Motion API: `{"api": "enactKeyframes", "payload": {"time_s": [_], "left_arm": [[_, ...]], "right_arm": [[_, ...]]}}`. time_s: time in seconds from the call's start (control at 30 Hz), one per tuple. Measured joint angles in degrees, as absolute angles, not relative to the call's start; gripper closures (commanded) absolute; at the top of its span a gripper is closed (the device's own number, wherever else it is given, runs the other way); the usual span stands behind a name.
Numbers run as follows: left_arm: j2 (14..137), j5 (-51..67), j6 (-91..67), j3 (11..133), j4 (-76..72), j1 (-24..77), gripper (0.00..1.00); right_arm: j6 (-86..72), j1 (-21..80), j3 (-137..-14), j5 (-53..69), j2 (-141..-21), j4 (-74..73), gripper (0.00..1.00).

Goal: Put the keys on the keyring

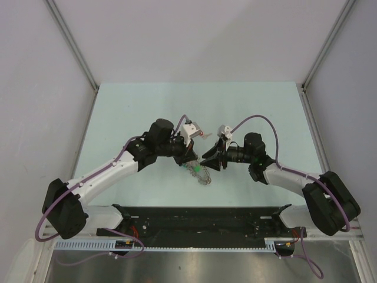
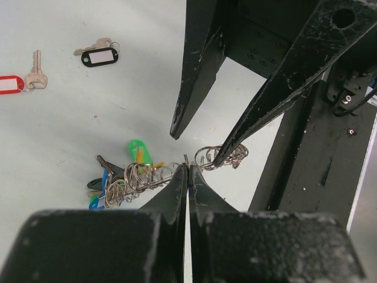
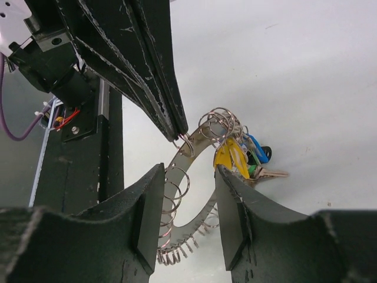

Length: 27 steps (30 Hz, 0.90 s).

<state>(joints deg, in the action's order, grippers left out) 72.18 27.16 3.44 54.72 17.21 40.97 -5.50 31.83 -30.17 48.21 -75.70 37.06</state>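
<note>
The keyring (image 3: 177,168) is a flat grey metal hoop carrying many small split rings and yellow, blue and green tags (image 3: 235,156). It is held up over the table's middle (image 1: 200,174). My left gripper (image 2: 188,168) is shut on its rim and shows from above in the right wrist view (image 3: 178,135). My right gripper (image 3: 188,203) is open, with one finger on each side of the hoop's band. In the left wrist view one right fingertip (image 2: 222,160) rests among the split rings. A black-tagged key (image 2: 99,56) and a red-tagged key (image 2: 13,84) lie loose on the table beyond.
Both arms meet over the pale green table (image 1: 135,112). Grey walls stand left and right, and a black rail (image 1: 200,221) runs along the near edge. The black rail (image 2: 306,153) fills the right of the left wrist view.
</note>
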Motion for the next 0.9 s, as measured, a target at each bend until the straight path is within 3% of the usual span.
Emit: {"api": "enactKeyframes", "payload": {"time_s": [0.57,0.67,0.87,0.9], "left_arm": [[72.2,28.2,3.4,54.6,17.2,41.6,1.00],[72.1,28.5,3.4,54.6,17.2,41.6,0.99],[71.3,29.2,3.4,54.3,17.4,41.6,0.98],[71.1,29.4,3.4,54.2,17.4,41.6,0.95]], "right_arm": [[-6.0,32.2,-32.4,51.4,-79.0,39.8,0.61],[-5.9,32.3,-32.7,52.2,-79.7,39.8,0.66],[-6.3,32.5,-33.3,54.7,-80.1,39.8,0.99],[-6.3,32.4,-33.4,54.9,-80.1,39.8,1.00]]}}
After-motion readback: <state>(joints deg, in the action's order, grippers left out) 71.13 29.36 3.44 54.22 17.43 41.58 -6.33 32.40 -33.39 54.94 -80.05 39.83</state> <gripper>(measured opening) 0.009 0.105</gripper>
